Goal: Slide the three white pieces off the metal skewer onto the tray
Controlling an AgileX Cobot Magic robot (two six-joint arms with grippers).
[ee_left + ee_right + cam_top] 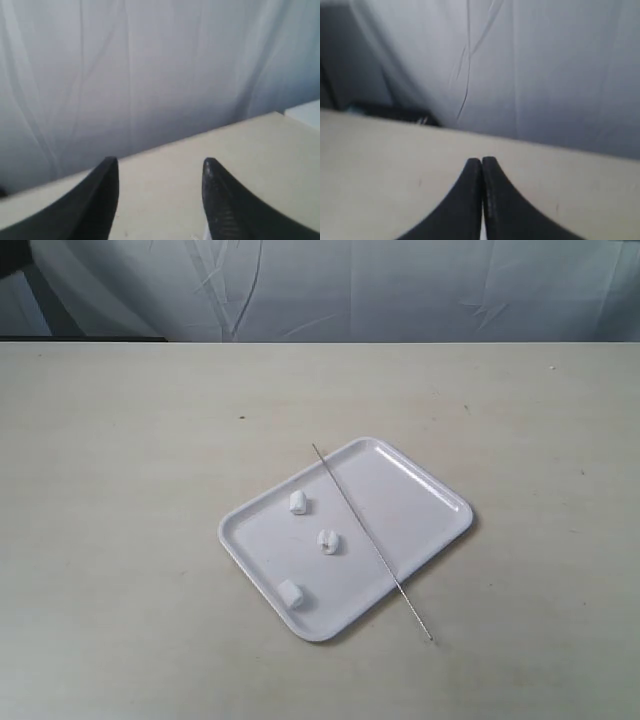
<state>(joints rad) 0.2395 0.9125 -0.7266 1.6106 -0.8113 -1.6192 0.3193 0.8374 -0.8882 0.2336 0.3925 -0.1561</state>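
Observation:
The white tray (420, 495) lies near the middle of the table. Three white pieces rest loose in it: one at the far left (298, 502), one in the middle (328, 539) and one by the near rim (291, 592). The metal skewer (368, 539) lies bare across the tray, its ends over both rims, with none of the pieces on it. Only dark bits of the arms show in the exterior view, at its top corners. In the left wrist view my left gripper (160, 167) stands open above bare table, nothing between its fingers. In the right wrist view my right gripper (481, 161) is shut, its fingers pressed together, empty.
The beige table (120, 540) spreads out around the tray on all sides. A pale wrinkled cloth backdrop (400, 290) hangs behind the table's far edge. A dark shape (395, 111) lies at the table's far edge in the right wrist view.

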